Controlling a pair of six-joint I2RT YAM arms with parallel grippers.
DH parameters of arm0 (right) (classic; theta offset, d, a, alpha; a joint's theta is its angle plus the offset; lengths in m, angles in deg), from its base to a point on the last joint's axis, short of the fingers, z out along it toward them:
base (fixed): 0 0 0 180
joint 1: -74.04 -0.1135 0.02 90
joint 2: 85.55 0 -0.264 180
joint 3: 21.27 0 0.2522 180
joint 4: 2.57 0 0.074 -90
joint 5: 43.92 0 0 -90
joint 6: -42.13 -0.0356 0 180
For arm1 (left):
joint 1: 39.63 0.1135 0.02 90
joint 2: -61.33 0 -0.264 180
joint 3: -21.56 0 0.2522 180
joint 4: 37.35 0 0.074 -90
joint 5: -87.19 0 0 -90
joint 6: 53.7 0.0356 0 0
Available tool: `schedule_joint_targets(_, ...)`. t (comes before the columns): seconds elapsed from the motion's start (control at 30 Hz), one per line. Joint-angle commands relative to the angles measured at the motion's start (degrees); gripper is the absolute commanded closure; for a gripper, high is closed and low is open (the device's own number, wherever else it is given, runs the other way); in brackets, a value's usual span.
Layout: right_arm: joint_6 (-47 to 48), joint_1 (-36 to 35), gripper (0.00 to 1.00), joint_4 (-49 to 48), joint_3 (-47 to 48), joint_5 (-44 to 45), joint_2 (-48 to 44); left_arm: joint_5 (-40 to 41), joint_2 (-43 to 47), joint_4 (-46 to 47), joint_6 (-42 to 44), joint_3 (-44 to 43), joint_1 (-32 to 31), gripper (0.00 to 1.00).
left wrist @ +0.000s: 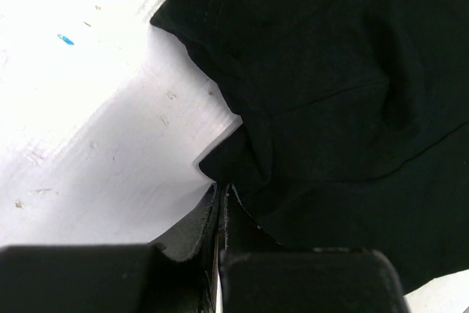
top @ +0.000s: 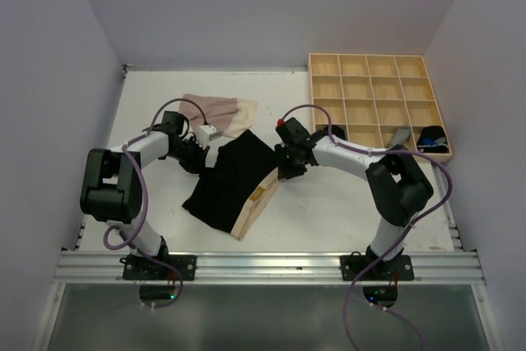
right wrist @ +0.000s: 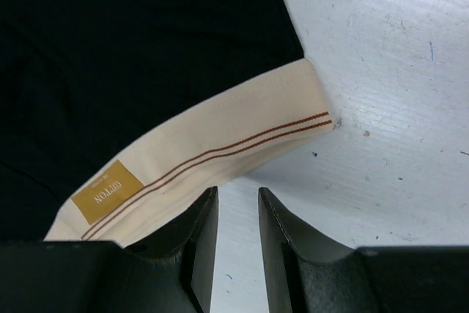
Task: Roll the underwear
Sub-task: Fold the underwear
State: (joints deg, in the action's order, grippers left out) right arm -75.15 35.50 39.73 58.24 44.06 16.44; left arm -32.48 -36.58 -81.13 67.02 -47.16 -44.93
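The black underwear lies spread at the table's middle, its beige waistband turned up along the near right edge. My left gripper is at its left edge. In the left wrist view the gripper is shut, pinching a corner of the black cloth. My right gripper is low by the waistband's far end. In the right wrist view the gripper is open and empty, just short of the striped waistband with its gold label. A pale beige-pink garment lies behind.
A light wooden tray of square compartments stands at the back right. Its near row holds a grey roll and dark rolls. White walls close in on the left, back and right. The metal rail runs along the near edge.
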Motion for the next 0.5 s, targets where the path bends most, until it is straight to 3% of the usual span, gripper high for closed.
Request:
schedule_joint_targets(0.0,-5.7,0.3,0.67,-4.4,-0.6,1.5,-1.9,3.3,1.8,0.0,0.0,2.1,-0.2,1.0)
schedule_joint_targets(0.47,-13.6,0.8,0.71,-7.7,-0.5,1.8,2.0,3.6,4.4,0.7,-1.3,3.5,-0.1,1.0)
